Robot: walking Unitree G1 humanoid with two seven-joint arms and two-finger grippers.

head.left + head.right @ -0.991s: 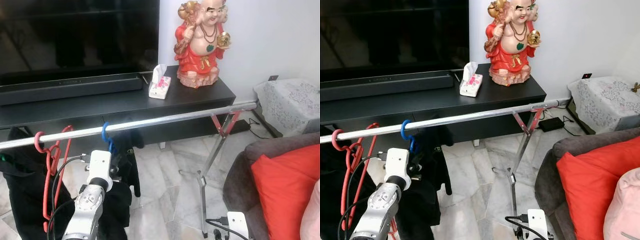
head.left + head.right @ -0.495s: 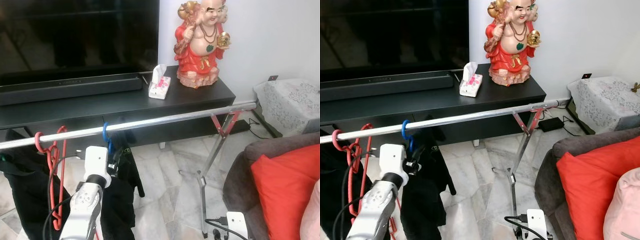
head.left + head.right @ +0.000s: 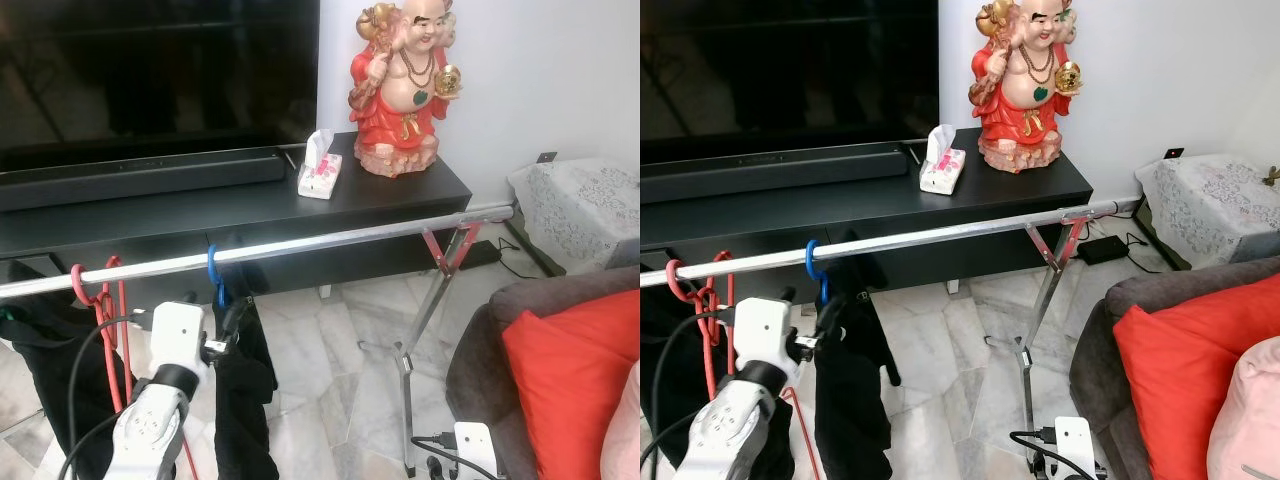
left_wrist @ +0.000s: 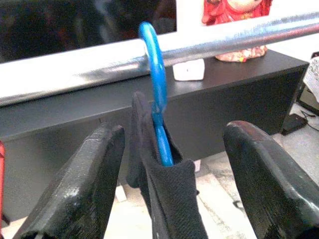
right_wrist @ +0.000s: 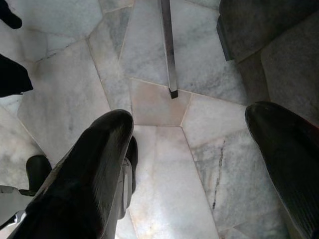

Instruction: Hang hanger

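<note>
Jaws of the left gripper (image 4: 169, 164) stand parted, one finger (image 4: 82, 184) to either side of the blue hanger (image 4: 155, 94) with clear air between pad and plastic; nothing is grasped. The hanger's hook sits over the chrome rail (image 3: 330, 238), and in the left wrist view it wraps the top of the bar, with the black garment (image 3: 845, 390) draped from it and hanging straight down between the fingers. In the head views the left gripper (image 3: 228, 325) is just below the rail, close beside the garment's collar. A red hanger (image 3: 100, 300) hangs further along the same rail to the robot's left, apart from the blue one. The right gripper (image 5: 192, 164) hangs idle over the marble floor (image 5: 159, 189), fingers spread, holding nothing. Judgement: the hanging itself appears done and the step in hand is the release and withdrawal. To do this well, the fingers should stay spread wide and the wrist should draw straight back and slightly down, along the line of its own fingers, so that neither pad snags the cloth or nudges the hook sideways along the bar. Any upward component risks lifting the hook off the rail. The cloth lies nearer one finger than the other; favouring the freer side on retreat would lessen the chance of dragging it.
</note>
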